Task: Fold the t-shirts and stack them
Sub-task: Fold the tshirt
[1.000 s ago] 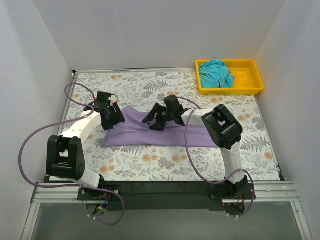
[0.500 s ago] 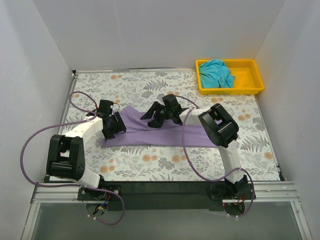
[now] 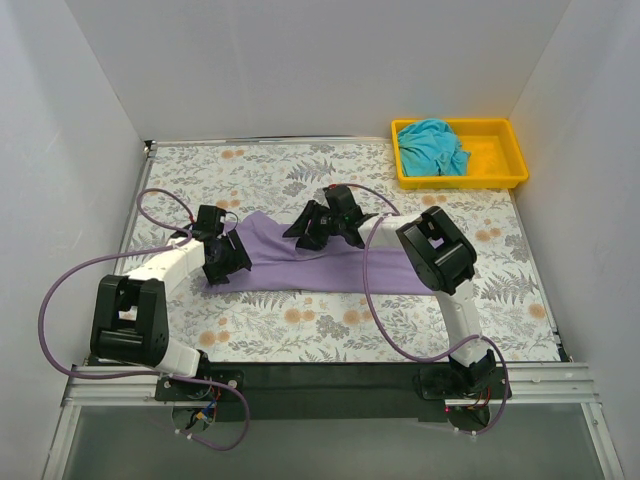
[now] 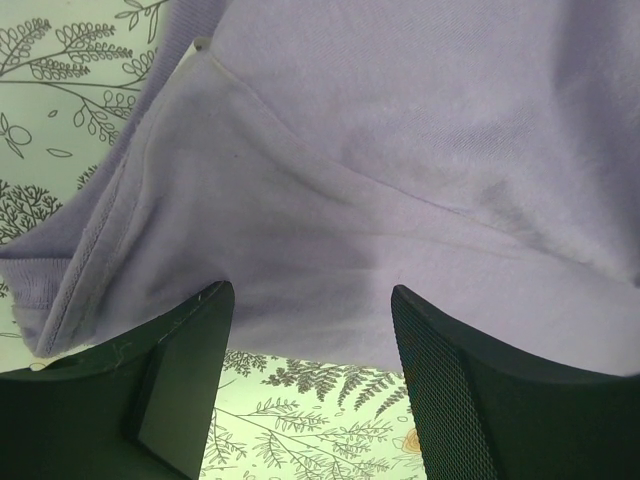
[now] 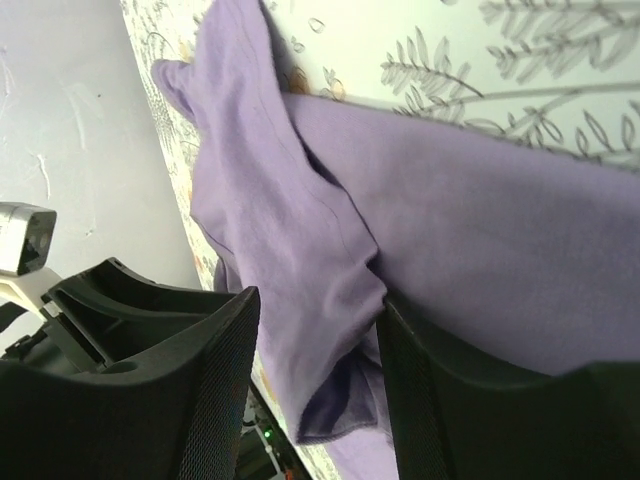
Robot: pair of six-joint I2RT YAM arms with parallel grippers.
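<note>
The lavender-purple t-shirt (image 3: 335, 268) lies as a long flat strip across the middle of the floral table. My left gripper (image 3: 230, 262) is at its left end; in the left wrist view the gripper (image 4: 310, 300) is open over the shirt's (image 4: 400, 150) near edge, holding nothing. My right gripper (image 3: 306, 231) is over the shirt's far edge near the middle; in the right wrist view the gripper (image 5: 318, 300) is open, with a loose fold of the shirt (image 5: 480, 250) between the jaws. The teal-turquoise t-shirt (image 3: 432, 147) lies crumpled in the tray.
The yellow plastic tray (image 3: 460, 183) stands at the back right of the table. White walls close in the left, back and right sides. The floral table cover (image 3: 300, 330) shows in front of the shirt. Purple cables loop from both arms.
My left gripper has moved nearer along the shirt's left end. My right gripper has moved a little farther back and left. The shirt lies about as before.
</note>
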